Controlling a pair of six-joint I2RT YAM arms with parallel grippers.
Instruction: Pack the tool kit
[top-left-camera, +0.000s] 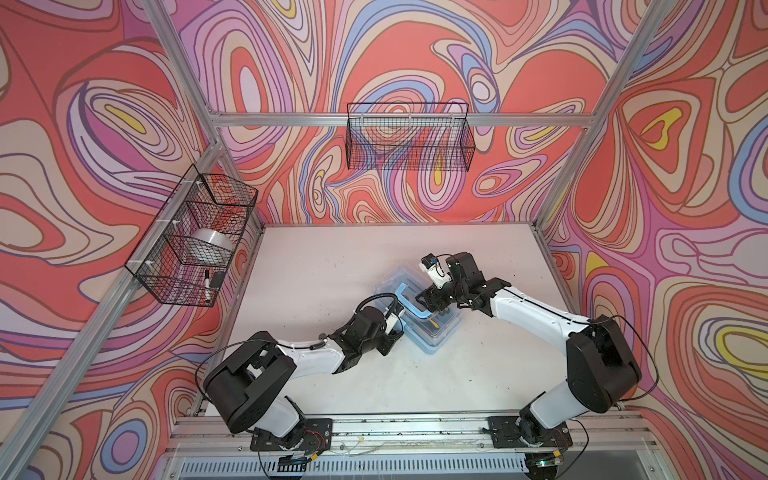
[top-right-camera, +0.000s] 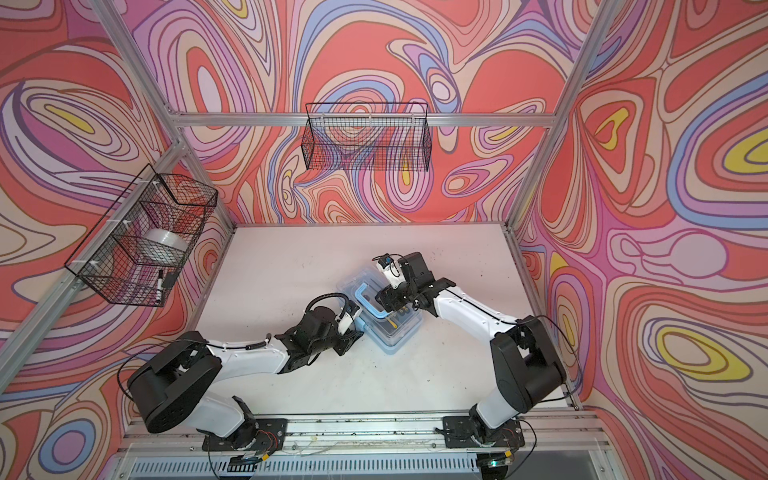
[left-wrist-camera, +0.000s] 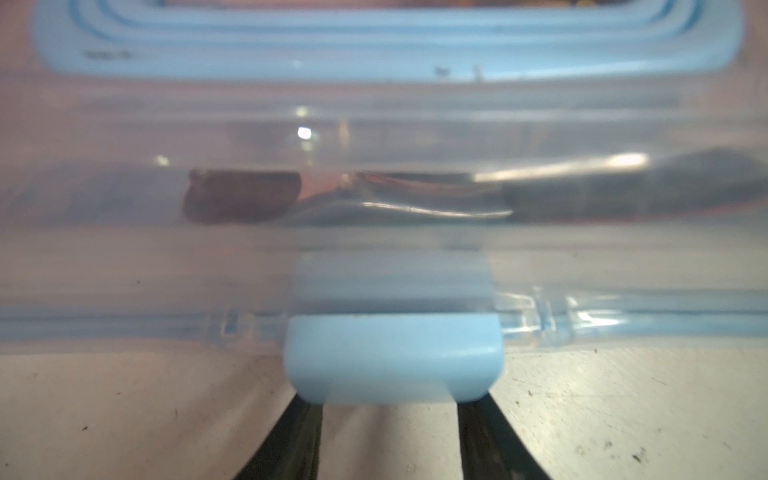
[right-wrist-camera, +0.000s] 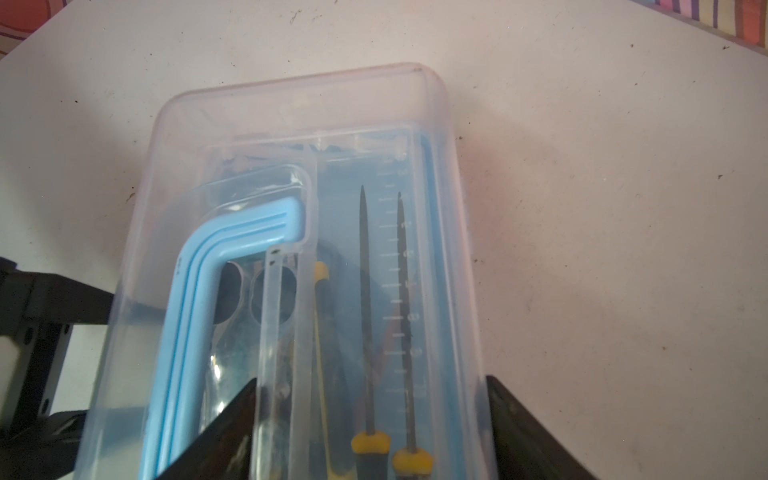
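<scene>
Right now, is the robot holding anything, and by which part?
The case is held by at least the right gripper. The tips of the left gripper sit hidden under the blue latch of the case, so a grip there cannot be told. The right gripper is closed on the side of the lid.

I read the case (top-left-camera: 430, 347) as translucent pale blue, its handle (right-wrist-camera: 191, 316) and latch (left-wrist-camera: 392, 357) sky blue, the files (right-wrist-camera: 366, 316) dark with yellow collars, the surface (top-left-camera: 332, 266) off-white and speckled, the walls (top-left-camera: 415, 50) swirling coral, lilac, yellow; wire baskets (top-left-camera: 409, 141) black.
</scene>
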